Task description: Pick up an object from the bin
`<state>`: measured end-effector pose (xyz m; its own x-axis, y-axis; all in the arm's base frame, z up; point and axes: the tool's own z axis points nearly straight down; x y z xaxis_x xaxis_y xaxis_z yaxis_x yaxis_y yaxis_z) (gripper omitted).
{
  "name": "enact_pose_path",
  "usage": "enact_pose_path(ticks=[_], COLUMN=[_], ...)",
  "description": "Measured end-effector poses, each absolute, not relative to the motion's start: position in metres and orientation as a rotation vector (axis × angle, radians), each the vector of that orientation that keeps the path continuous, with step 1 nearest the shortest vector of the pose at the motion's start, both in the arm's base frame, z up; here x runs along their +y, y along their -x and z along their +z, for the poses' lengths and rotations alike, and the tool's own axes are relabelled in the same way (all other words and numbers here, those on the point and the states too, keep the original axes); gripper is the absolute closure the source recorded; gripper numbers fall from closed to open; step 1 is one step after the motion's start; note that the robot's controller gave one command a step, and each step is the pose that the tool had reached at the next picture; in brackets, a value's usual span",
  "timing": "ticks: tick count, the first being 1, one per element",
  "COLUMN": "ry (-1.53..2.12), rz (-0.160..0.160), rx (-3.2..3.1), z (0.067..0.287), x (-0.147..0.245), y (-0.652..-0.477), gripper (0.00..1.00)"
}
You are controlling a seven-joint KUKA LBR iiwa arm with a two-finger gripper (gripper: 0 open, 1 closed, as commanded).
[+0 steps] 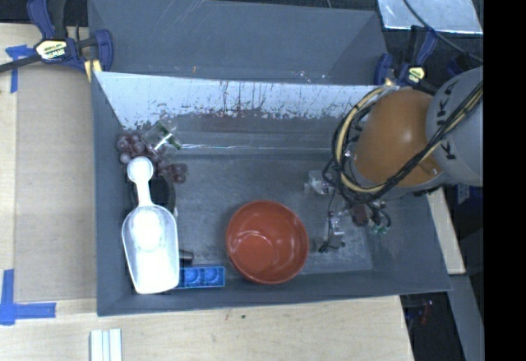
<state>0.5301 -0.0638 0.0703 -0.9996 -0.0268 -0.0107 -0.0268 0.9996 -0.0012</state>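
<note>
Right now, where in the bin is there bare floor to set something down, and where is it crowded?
Bare: the middle floor behind the red bowl, between the white scoop and the gripper. Crowded: the left side, with grapes, scoop and blue block close together.

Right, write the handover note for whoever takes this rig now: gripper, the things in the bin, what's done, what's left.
Gripper: low in the right half of the bin, over bare floor just right of the red bowl. I cannot tell whether it is open or shut.
Things: the red bowl sits upright at the front middle. The white scoop lies front left, the blue block beside its wide end, and the purple grapes by its handle at the back left.
Done: the arm has reached in.
Left: everything lies on the floor, so the pick is not yet made. The bowl is nearest.
</note>
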Motion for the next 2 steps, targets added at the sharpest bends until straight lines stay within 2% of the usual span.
enact_pose_path(ticks=[1,2], ry=[-0.047,0.049], rz=[-0.019,0.007], rx=[3.102,3.14], z=[0.163,0.153], x=[-0.147,-0.056], y=[-0.589,-0.515], gripper=[0.0,0.0])
